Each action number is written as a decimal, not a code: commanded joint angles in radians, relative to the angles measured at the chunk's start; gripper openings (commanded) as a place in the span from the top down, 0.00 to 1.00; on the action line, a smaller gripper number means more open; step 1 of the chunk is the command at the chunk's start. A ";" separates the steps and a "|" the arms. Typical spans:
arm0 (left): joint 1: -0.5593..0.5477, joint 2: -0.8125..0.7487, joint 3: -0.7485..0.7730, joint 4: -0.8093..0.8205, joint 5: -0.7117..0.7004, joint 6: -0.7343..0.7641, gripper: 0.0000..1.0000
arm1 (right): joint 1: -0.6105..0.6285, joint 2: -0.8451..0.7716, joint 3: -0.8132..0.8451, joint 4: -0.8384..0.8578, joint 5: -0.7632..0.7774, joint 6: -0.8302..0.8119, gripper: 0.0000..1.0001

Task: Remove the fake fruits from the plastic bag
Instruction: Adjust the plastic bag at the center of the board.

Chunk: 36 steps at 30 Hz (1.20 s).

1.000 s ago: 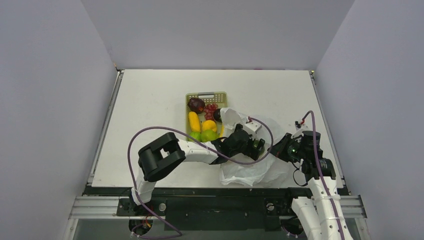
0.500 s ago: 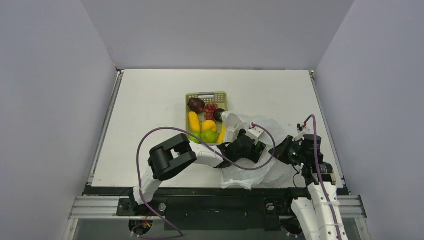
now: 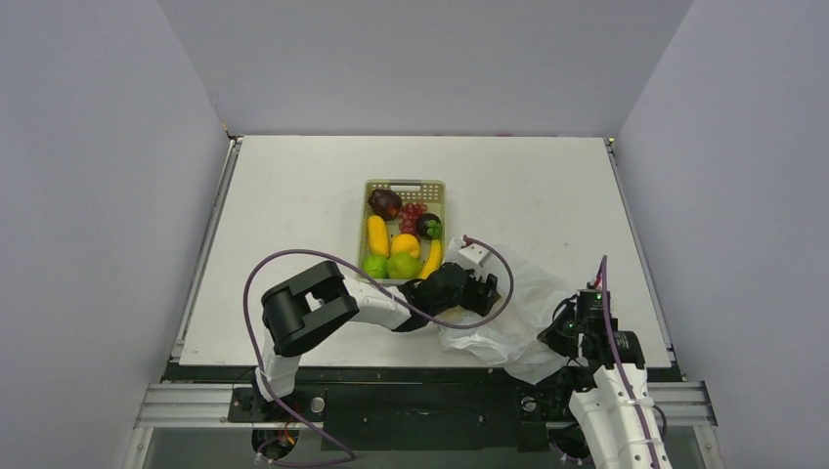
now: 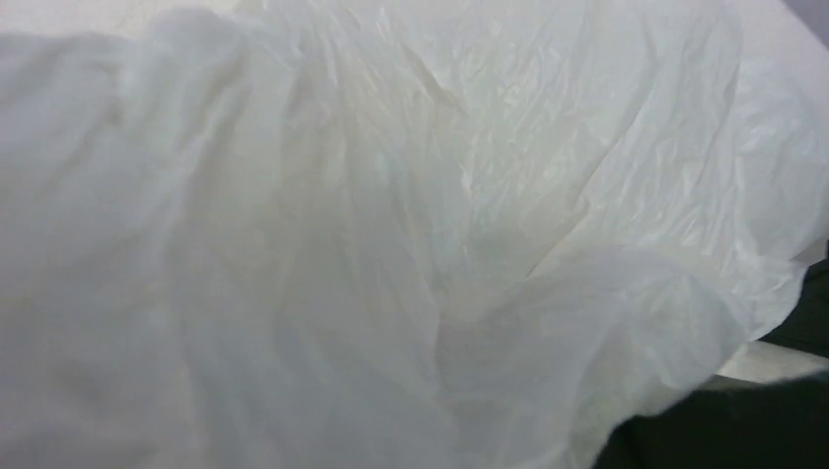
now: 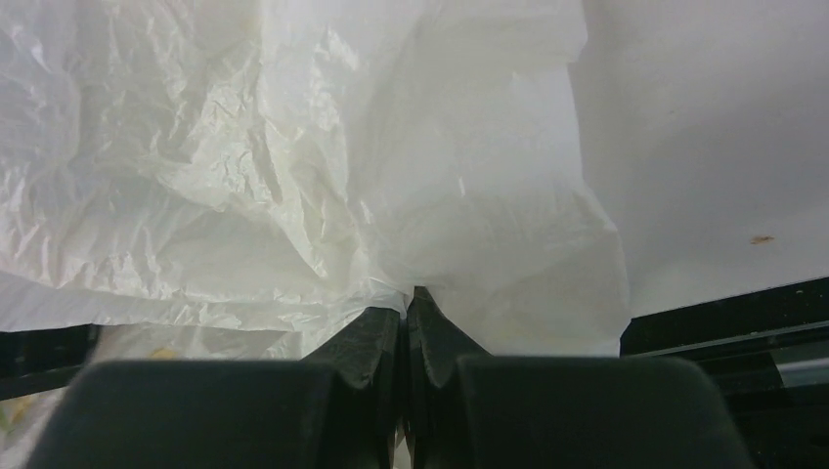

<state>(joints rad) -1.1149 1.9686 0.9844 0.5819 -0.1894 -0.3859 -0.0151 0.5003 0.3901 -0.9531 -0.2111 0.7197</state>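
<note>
The white crinkly plastic bag (image 3: 508, 315) lies crumpled on the table at the near right. My right gripper (image 3: 555, 337) is shut on a fold of its edge near the table's front; in the right wrist view the bag (image 5: 293, 147) bunches into the pinched fingertips (image 5: 409, 313). My left gripper (image 3: 487, 291) is at the bag's left side. The bag (image 4: 391, 195) fills the left wrist view and hides the fingers. Several fake fruits lie in the green basket (image 3: 432, 186), among them a maroon one (image 3: 383, 203) and a green one (image 3: 403, 265). No fruit shows in the bag.
The basket stands mid-table, just left of and behind the bag. The black front rail (image 3: 420, 376) runs close beneath the bag's near edge. Bare white table (image 5: 704, 147) lies to the right of the bag.
My right gripper has pulled back toward the near edge, dragging the bag right and off the basket's corner. My left gripper has shifted slightly left along the bag.
</note>
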 commanded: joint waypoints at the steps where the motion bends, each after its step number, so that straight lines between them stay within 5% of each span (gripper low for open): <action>1: 0.031 -0.045 -0.011 0.122 0.083 -0.063 0.28 | 0.010 0.009 -0.018 0.025 0.034 0.005 1.00; 15: 0.036 -0.161 0.003 0.069 0.232 -0.133 0.48 | 0.009 -0.003 0.071 0.114 0.049 0.029 1.00; 27: 0.046 -0.336 0.008 -0.069 0.482 -0.210 0.62 | -0.003 0.129 0.245 0.174 0.279 -0.019 1.00; 36: 0.047 -0.311 0.049 -0.166 0.368 -0.156 0.58 | -0.011 0.131 0.212 0.209 0.082 -0.033 1.00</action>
<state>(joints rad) -1.0733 1.6234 0.9821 0.4442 0.2256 -0.5655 -0.0208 0.6582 0.6174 -0.7837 -0.0582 0.7055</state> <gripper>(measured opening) 0.422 0.004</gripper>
